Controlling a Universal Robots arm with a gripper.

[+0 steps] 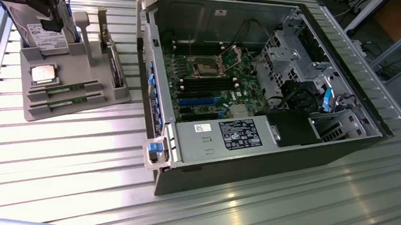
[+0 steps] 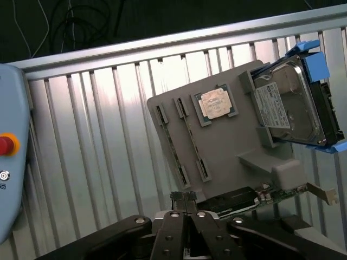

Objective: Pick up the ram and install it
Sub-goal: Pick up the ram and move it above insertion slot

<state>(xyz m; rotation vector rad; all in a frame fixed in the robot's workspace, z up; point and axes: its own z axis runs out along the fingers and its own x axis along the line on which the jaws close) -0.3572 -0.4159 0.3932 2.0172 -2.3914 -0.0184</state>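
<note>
Hanging over the grey holder (image 2: 227, 146), the gripper (image 2: 186, 198) has its two fingers pressed together with nothing between them. Just beyond the fingertips, a graphics card (image 2: 241, 199) stands on edge along the holder's side. Past that, two sticks of ram sit in parallel slots of the holder, side by side and clear of the gripper. The inner ram stick (image 1: 66, 88) is just beside the CPU (image 1: 44, 74), and the outer ram stick (image 1: 69, 101) is near the holder's edge. Each is a long, narrow green strip with dark chips along it; in the wrist view they show edge-on as thin lines. Farther along the holder, a hard drive (image 1: 42, 34) in blue rails stands upright. Well apart, toward the exterior view's right, the open computer case (image 1: 253, 168) lies on the ribbed metal table (image 1: 65, 156), with its motherboard (image 1: 213, 79) exposed.
</note>
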